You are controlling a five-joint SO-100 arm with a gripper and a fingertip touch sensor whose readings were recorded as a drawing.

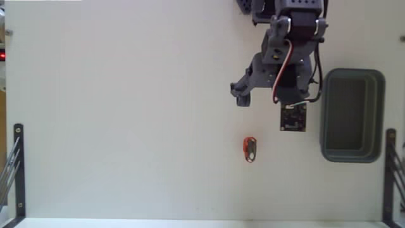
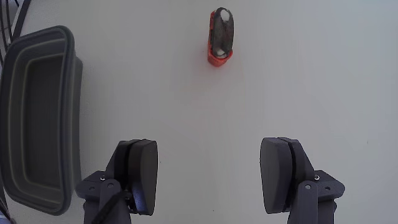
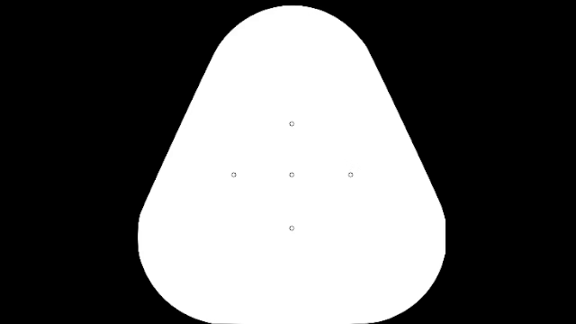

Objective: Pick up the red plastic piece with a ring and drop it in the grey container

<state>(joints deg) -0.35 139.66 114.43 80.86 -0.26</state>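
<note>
Right now my gripper (image 2: 209, 177) has its jaws spread wide with nothing between them, and in the wrist view the red plastic piece with a ring (image 2: 221, 36) lies ahead of the gap, well short of the fingers (image 2: 142, 176), on bare white table (image 1: 126, 126). In the fixed view the piece (image 1: 250, 149) sits below the arm and to the left of the grey container (image 1: 352, 115), which looks empty.

My main worry is the grip itself. The piece is small and low, so if I descend off-centre one finger could nudge it sideways and send it skidding. It lies lengthwise along my approach, so I expect to close across its narrow width; a shallow descent would likely pinch only the top edge and let it slip. I can't quite tell from either view whether it rests flat or on its side.

Nothing stands between the gripper and the piece. The container's thick rim (image 2: 12, 74) is the one obstacle on the carry, so too low a swing could clip it. Black brackets (image 1: 17, 166) at the table edges are well clear.
</note>
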